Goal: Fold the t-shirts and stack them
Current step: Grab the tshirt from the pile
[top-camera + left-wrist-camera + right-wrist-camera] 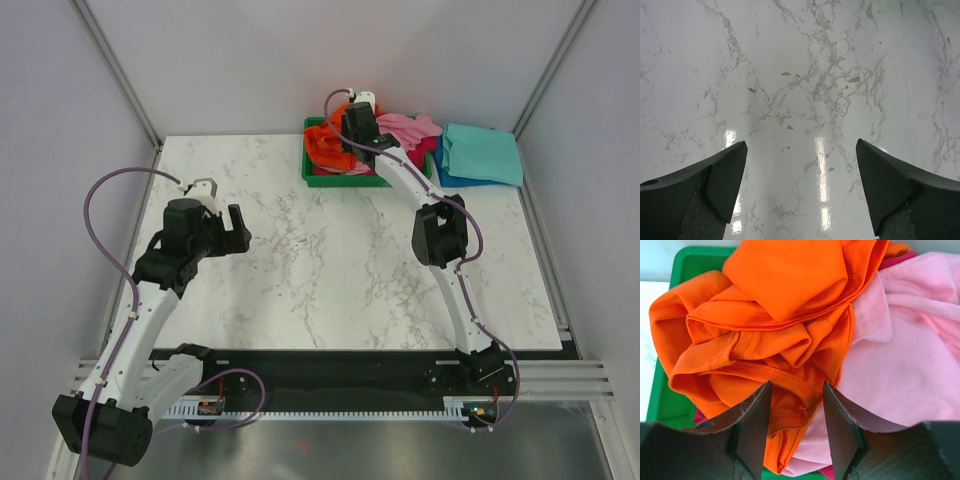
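The right gripper (795, 390) is closing around a fold of the orange shirt (785, 285) in the tray (690, 260), with the pink shirt (900, 365) touching it. The left gripper (800, 147) hangs open, well apart from the tray.

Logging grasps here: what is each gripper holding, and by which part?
Left gripper holds nothing. Right gripper brackets a bunched fold of the orange t-shirt; firm grip cannot be told.

Two dark fingers (720, 180) of the left gripper (801, 142), wide apart, over a glossy white grey-veined marble tabletop (805, 65)
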Robot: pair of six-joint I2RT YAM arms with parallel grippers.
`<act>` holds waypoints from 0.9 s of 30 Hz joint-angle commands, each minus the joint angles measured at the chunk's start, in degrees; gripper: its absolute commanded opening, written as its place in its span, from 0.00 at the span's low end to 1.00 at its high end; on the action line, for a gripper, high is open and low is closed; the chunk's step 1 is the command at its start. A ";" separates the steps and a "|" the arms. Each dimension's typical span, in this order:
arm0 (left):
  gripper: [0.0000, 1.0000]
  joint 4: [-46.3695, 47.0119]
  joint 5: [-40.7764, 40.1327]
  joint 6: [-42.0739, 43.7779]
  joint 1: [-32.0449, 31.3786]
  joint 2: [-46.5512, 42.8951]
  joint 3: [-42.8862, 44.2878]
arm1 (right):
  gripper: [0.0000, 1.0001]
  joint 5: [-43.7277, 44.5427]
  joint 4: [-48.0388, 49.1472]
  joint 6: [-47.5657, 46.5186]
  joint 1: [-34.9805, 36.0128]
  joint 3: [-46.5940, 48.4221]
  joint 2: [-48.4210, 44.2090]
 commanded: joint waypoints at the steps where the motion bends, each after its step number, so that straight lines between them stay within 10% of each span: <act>1: 0.97 0.56 1.26 0.66 -0.20 -0.70 1.47 | 0.53 1.10 1.14 0.76 0.12 -0.33 0.36; 4: 0.97 0.56 1.27 0.75 -0.11 -0.96 1.38 | 0.47 1.71 1.05 0.58 0.12 -0.59 0.45; 11: 0.98 0.56 1.71 0.66 0.50 -0.96 1.38 | 0.00 1.81 0.96 -0.03 0.29 -0.50 -1.56; 20: 0.98 0.65 1.62 0.57 1.47 -0.70 1.29 | 0.00 -4.44 3.23 -6.61 5.12 5.92 -21.14; 27: 0.98 0.56 0.57 0.57 1.47 -0.87 1.20 | 0.00 2.75 10.36 -7.15 8.38 -17.87 -50.06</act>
